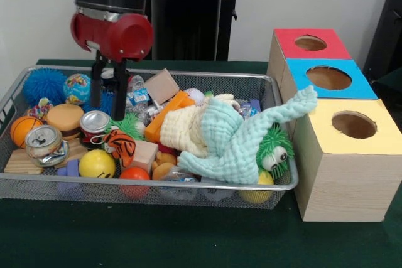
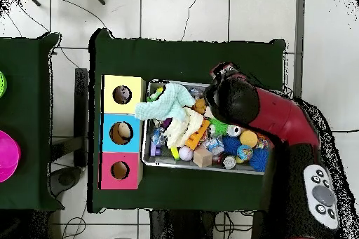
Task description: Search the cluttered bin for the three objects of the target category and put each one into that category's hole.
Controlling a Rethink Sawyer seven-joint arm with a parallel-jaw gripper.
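A wire-mesh bin [image 1: 276, 95] is sitting on the dark green surface [image 1: 188, 236], heaped with clutter. At its nine o'clock side a spiky blue ball [image 1: 44, 85] is lying behind a rubbery burger toy [image 1: 65, 119] and a pebbled orange basketball [image 1: 24, 130], with a dented shiny can [image 1: 43, 142] resting on a flat wooden block [image 1: 22, 162]. The gripper [image 1: 108, 111] is hanging just to their right, its two black fingers [image 1: 119, 95] spread apart and hovering above a red-rimmed can [image 1: 94, 123]; nothing is showing between them. A smooth yellow ball [image 1: 97, 164] and a striped tiger toy [image 1: 120, 144] are lying toward six o'clock. Further right, cream and mint waffle-weave cloths [image 1: 232, 139] are draping over the pile, one corner touching the boxes. A fuzzy green googly-eyed toy [image 1: 275, 152] is leaning at the bin's three o'clock end. Beyond stand three wooden boxes with round holes, topped red [image 1: 311, 43], blue [image 1: 328, 78] and yellow [image 1: 353, 125].
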